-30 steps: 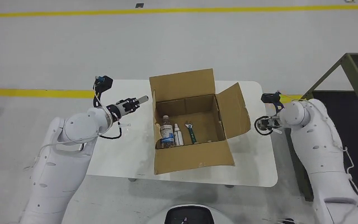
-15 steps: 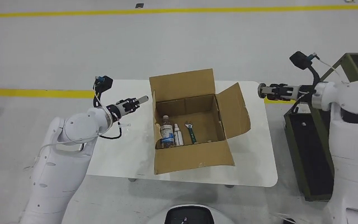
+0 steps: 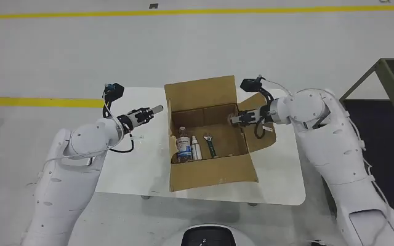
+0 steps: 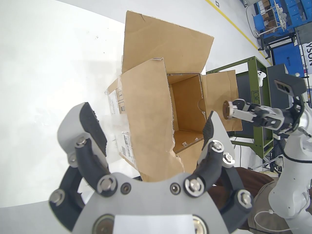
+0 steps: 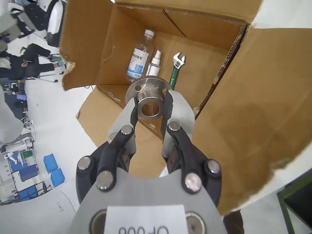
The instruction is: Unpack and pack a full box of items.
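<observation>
Steel flange (image 5: pixel 148 98) pinched in R gripper (image 5: pixel 151 108) over box's (image 3: pixel 212 173) right edge, prob. packing step; next: lower onto bare box floor, clear of flap (image 5: pixel 256 98), then release; L gripper (image 4: pixel 150 120) agape, empty, left of box.

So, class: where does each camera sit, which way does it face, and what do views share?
Top view: above the arms, looking down on the table and cardboard box; both arms, left gripper, right gripper show.
Left wrist view: on the left wrist, facing the box's side; own open fingers, right gripper holding a metal flange beyond.
Right wrist view: on the right wrist, facing into the box at water bottle, spray bottle, wrench; own fingers clamp the flange.
Shared: all see the box; top and right wrist views share its contents.
</observation>
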{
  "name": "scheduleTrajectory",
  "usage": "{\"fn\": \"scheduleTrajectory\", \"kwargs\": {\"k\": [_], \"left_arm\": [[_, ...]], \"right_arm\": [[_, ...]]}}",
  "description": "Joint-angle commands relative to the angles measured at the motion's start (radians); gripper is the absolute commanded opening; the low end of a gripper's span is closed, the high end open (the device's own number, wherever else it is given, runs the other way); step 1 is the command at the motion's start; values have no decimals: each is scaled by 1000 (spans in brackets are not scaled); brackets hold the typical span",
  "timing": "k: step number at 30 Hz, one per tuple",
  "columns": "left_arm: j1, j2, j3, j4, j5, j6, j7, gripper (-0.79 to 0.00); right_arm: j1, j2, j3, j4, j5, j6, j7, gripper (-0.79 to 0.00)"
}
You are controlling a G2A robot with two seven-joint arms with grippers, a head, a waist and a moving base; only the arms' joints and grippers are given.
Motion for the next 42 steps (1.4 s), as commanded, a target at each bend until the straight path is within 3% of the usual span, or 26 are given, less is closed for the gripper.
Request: {"fn": "scheduleTrajectory", "kwargs": {"k": [1, 18, 21, 29, 35, 42], "left_arm": [[0, 0, 0, 0, 0, 0, 0, 0], [0, 0, 0, 0, 0, 0, 0, 0], [0, 0, 0, 0, 0, 0, 0, 0], [0, 0, 0, 0, 0, 0, 0, 0], [0, 0, 0, 0, 0, 0, 0, 0], [0, 0, 0, 0, 0, 0, 0, 0]], "right_arm": [[22, -16, -73, 37, -50, 18, -43, -785], [22, -22, -116, 19, -110, 7, -81, -785], [41, -42, -187, 20, -160, 51, -101, -785], [163, -187, -514, 225, -281, 237, -85, -785], [188, -291, -603, 452, -238, 310, -150, -785], [206, -368, -625, 640, -198, 339, -220, -785]]}}
